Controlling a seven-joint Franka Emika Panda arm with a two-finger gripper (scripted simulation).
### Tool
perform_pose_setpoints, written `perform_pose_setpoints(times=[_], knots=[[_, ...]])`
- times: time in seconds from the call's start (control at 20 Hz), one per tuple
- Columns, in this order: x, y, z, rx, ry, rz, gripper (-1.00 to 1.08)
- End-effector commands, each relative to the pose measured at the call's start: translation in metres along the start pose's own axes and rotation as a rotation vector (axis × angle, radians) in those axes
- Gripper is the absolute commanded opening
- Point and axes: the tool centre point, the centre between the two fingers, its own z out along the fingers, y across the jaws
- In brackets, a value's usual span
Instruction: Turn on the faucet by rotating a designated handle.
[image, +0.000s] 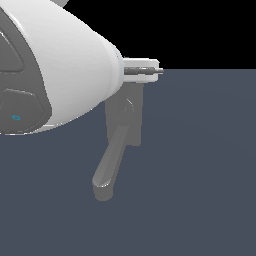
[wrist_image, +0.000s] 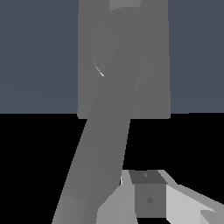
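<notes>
The faucet (image: 124, 120) stands on the flat slate-blue desk (image: 200, 165), a dull grey fixture with a rectangular base plate (wrist_image: 153, 57) seen face-on in the wrist view. From a round hub on that plate a thick rounded spout (image: 109, 165) runs down toward the near side of the exterior view and a little to that view's left, ending in a blunt downturned tip just above the desk. In the wrist view the same spout (wrist_image: 100, 148) fills the middle of the picture, sloping away from the hub. The big white arm link (image: 75, 65) crowds the exterior view's upper left and hides the top of the fixture. A slim grey bar (image: 145, 70) with a small dark tip pokes out from behind that link toward the exterior view's right, just above the faucet's plate; it may be the handle or part of the claw, and the view is too poor to say which. One pale finger (wrist_image: 148, 197) of the claw (wrist_image: 151, 199) shows in the wrist view, just beside the lower stretch of the spout, with no clear contact. Whether the claw is released or clenched cannot be told.
</notes>
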Motion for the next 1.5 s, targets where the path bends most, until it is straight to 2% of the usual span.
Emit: perform_pose_setpoints(times=[0.0, 0.95, 1.05, 1.45], knots=[[0.001, -0.004, 0.001, 0.003, -0.001, 0.001, -1.00], [0.002, -0.074, 0.009, 0.013, -0.039, 0.007, -1.00], [0.003, -0.073, 0.005, 0.027, -0.045, 0.024, -1.00], [0.019, -0.089, 0.007, 0.023, -0.043, 0.019, -1.00]])
